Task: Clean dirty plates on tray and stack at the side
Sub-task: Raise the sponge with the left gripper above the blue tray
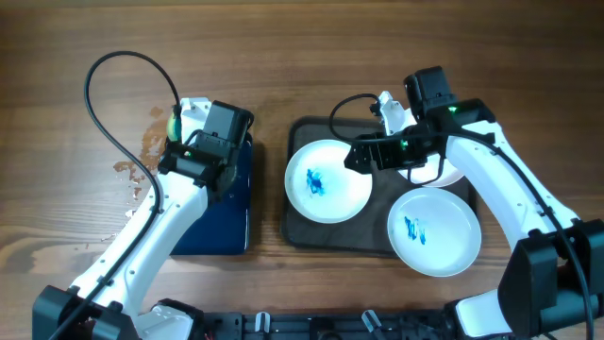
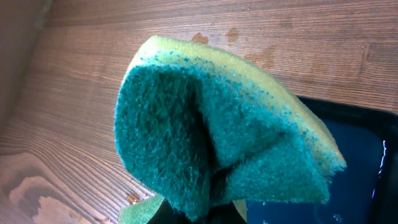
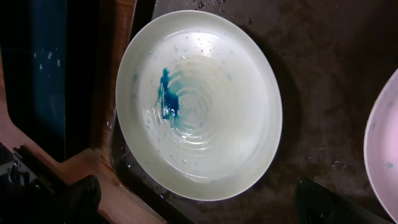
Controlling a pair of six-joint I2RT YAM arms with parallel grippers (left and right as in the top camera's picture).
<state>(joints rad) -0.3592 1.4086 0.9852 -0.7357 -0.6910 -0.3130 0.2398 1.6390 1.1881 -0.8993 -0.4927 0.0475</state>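
Left pincer (image 2: 208,215) clamps a folded sponge (image 2: 211,124); right pincer (image 3: 202,198) gapes over the left plate (image 3: 199,102).

The left pincer is closed on the green-and-yellow sponge, creased with its scrub side outward, above the wood tabletop (image 1: 85,217) by the far corner of the dark-blue tray (image 1: 236,222). The right pincer hangs spread wide and empty over the left plate, which lies in the grey-brown tray (image 1: 300,132) with a blue smear near its middle. A second plate (image 1: 436,234), also blue-marked, sits at that tray's near right corner. The third plate (image 1: 451,176) shows only as a sliver beneath the right arm (image 1: 500,179).
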